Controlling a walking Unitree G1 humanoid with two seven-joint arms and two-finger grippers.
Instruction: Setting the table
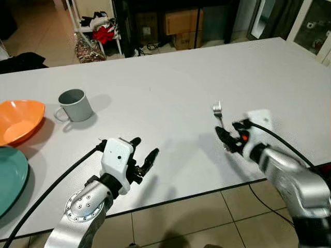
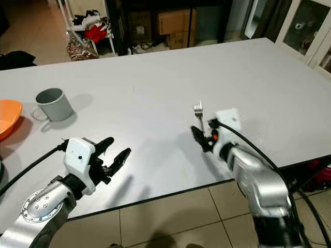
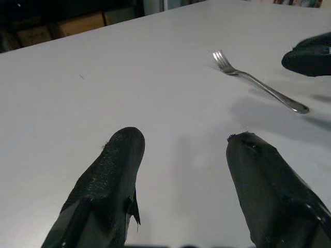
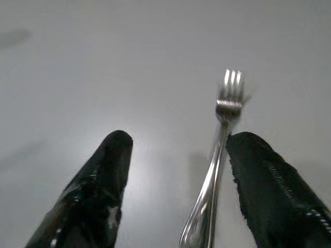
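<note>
Bare white tabletop (image 1: 170, 77) is spread wide between the two grippers and toward the far edge, while the near edge runs just behind both. The fork (image 1: 218, 114) lies flat near the right front, tines pointing far, its handle below the parted fingers of the right gripper (image 1: 231, 138); the left gripper (image 1: 143, 153) is held open above the table. The teal plate (image 1: 9, 178) and orange bowl (image 1: 19, 120) are cut off at the left, beside the grey mug (image 1: 75, 105).
</note>
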